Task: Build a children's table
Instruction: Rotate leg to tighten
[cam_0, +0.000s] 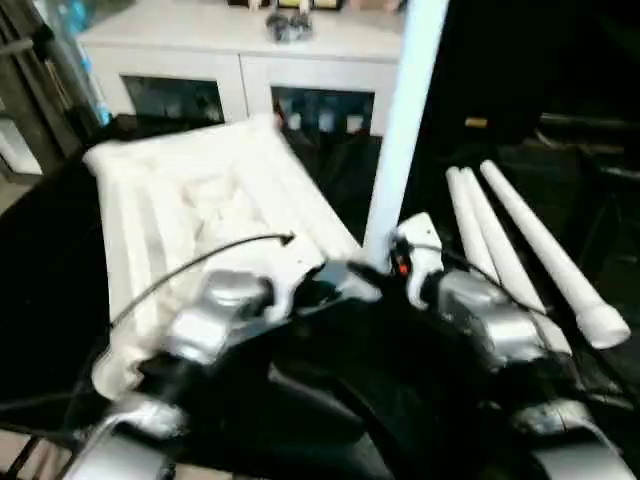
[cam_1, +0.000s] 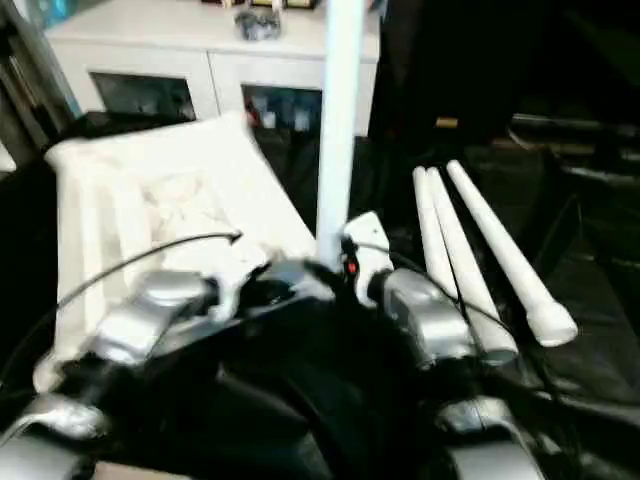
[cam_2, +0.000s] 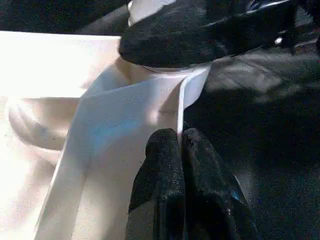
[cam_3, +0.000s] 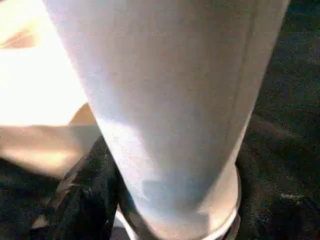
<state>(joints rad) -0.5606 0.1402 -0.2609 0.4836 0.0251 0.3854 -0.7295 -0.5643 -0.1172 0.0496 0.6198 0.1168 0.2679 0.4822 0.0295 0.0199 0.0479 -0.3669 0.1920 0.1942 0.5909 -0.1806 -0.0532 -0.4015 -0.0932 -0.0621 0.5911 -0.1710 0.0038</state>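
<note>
The white tabletop (cam_0: 190, 200) lies upside down on a black surface, its ribbed underside facing up. One white leg (cam_0: 405, 120) stands upright at its near right corner, foot in the corner socket (cam_2: 160, 70). My right gripper (cam_0: 385, 262) is shut on the base of this leg (cam_3: 170, 100), with one black finger (cam_3: 85, 200) beside it. My left gripper (cam_2: 178, 145) is shut on the thin rim of the tabletop (cam_2: 125, 125) just beside that corner. Three more legs (cam_0: 520, 250) lie side by side to the right.
A white cabinet (cam_0: 250, 60) with glass doors stands behind the tabletop, small items on top. Dark furniture and cables (cam_0: 600, 150) lie at the far right. A black cable (cam_0: 200, 262) arcs over my left forearm.
</note>
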